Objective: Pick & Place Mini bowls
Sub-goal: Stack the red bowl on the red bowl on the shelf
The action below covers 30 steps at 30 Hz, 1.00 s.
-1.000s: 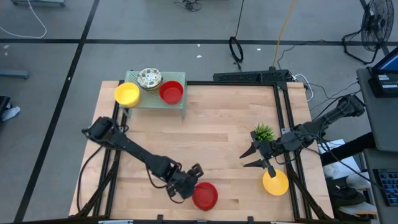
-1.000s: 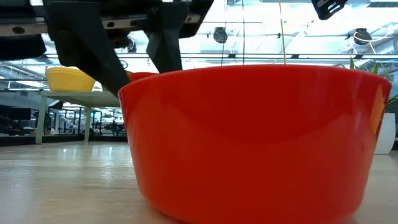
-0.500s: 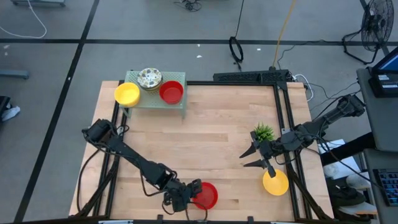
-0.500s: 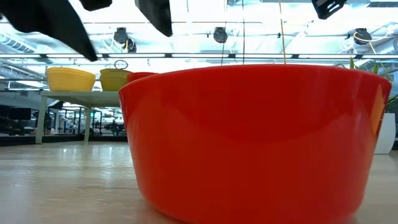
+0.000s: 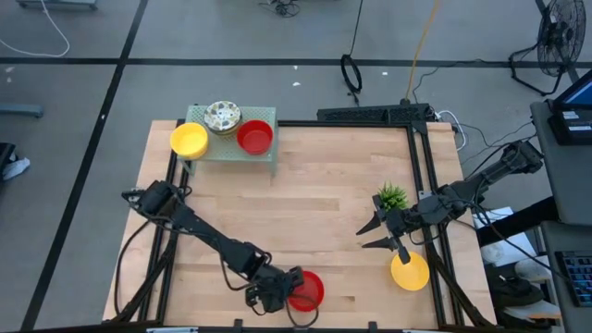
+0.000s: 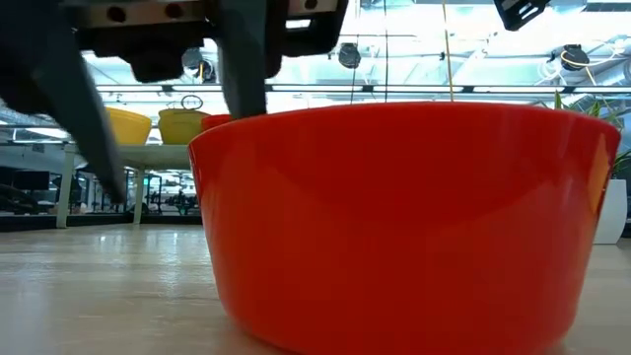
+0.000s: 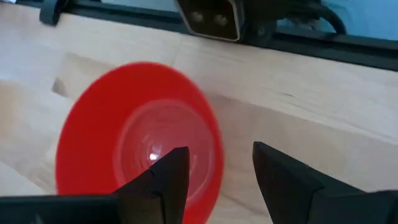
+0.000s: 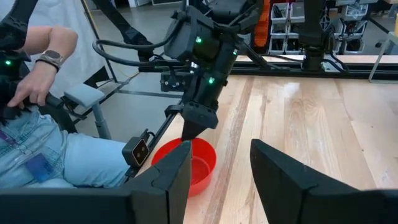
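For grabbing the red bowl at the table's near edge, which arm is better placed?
Left. The left gripper is open and right at the red bowl, one finger over its rim. The right gripper, also open, waits by the plant, above a yellow bowl.

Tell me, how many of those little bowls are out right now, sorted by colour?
Red: 2, one on the green stand, one by the left gripper.
Yellow: 2, one on the stand, one by the right gripper.
White, patterned: 1 showing on the stand; it may be a stack, which I cannot tell from above.
Total: 5 bowls visible.
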Motion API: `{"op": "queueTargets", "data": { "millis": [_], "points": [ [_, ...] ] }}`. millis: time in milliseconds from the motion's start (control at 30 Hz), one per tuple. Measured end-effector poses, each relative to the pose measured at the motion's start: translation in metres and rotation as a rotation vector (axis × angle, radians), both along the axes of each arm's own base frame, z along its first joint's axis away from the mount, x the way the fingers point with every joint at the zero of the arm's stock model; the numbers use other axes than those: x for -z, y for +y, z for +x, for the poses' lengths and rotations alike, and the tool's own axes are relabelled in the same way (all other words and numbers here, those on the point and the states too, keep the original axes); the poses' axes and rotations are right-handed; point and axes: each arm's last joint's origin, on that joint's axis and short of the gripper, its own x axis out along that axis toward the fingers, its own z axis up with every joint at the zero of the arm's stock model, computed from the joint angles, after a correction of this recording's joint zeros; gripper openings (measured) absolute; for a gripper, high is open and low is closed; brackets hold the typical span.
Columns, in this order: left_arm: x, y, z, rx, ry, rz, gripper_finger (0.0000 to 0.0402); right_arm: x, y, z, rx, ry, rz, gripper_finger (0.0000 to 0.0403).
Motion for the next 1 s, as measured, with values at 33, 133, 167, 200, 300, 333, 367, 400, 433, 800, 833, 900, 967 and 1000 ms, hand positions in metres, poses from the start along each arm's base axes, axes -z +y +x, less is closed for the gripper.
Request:
{"op": "queueTargets", "data": {
  "millis": [33, 133, 167, 200, 300, 333, 367, 400, 433, 800, 833, 900, 967, 1000],
  "points": [
    [0.000, 0.001, 0.001, -0.009, 0.003, -0.004, 0.0182, 0.000, 0.000, 0.000, 0.001, 0.000, 0.000, 0.0150],
    [-0.001, 0.007, 0.004, -0.063, 0.024, -0.028, 0.0181, 0.000, 0.000, 0.000, 0.001, 0.000, 0.000, 0.0150],
    [-0.001, 0.010, 0.005, -0.089, 0.039, -0.036, 0.0181, 0.000, 0.000, 0.000, 0.000, 0.000, 0.000, 0.0150],
    [0.000, 0.013, 0.006, -0.118, 0.057, -0.044, 0.0181, 0.000, 0.000, 0.000, 0.001, 0.000, 0.000, 0.0150],
    [0.001, 0.020, 0.008, -0.186, 0.097, -0.064, 0.0168, 0.000, 0.000, 0.000, 0.000, 0.000, 0.000, 0.0150],
    [0.001, 0.022, 0.009, -0.198, 0.107, -0.064, 0.0159, 0.000, 0.000, 0.000, 0.000, 0.000, 0.000, 0.0150],
    [0.002, 0.023, 0.009, -0.207, 0.115, -0.064, 0.0149, 0.000, 0.000, 0.000, 0.000, 0.000, 0.000, 0.0150],
    [0.002, 0.024, 0.009, -0.210, 0.118, -0.063, 0.0136, 0.000, 0.000, 0.000, 0.000, 0.000, 0.000, 0.0150],
    [0.002, 0.025, 0.009, -0.213, 0.118, -0.064, 0.0123, 0.000, 0.000, 0.000, 0.001, 0.000, 0.000, 0.0150],
    [0.001, 0.034, 0.015, -0.348, 0.146, -0.119, 0.0011, 0.000, 0.000, 0.000, 0.001, 0.001, 0.001, 0.0150],
    [0.001, 0.035, 0.016, -0.372, 0.144, -0.122, 0.0013, 0.000, 0.000, 0.000, 0.001, 0.001, 0.001, 0.0150],
    [-0.001, 0.037, 0.018, -0.405, 0.125, -0.122, 0.0010, 0.000, 0.000, 0.000, 0.001, 0.001, 0.002, 0.0150],
    [-0.004, 0.039, 0.018, -0.423, 0.109, -0.116, 0.0006, 0.000, 0.000, 0.000, 0.000, 0.001, 0.002, 0.0150],
    [-0.008, 0.041, 0.018, -0.440, 0.097, -0.115, 0.0006, 0.000, 0.000, 0.000, 0.000, 0.001, 0.002, 0.0150]
  ]
}}
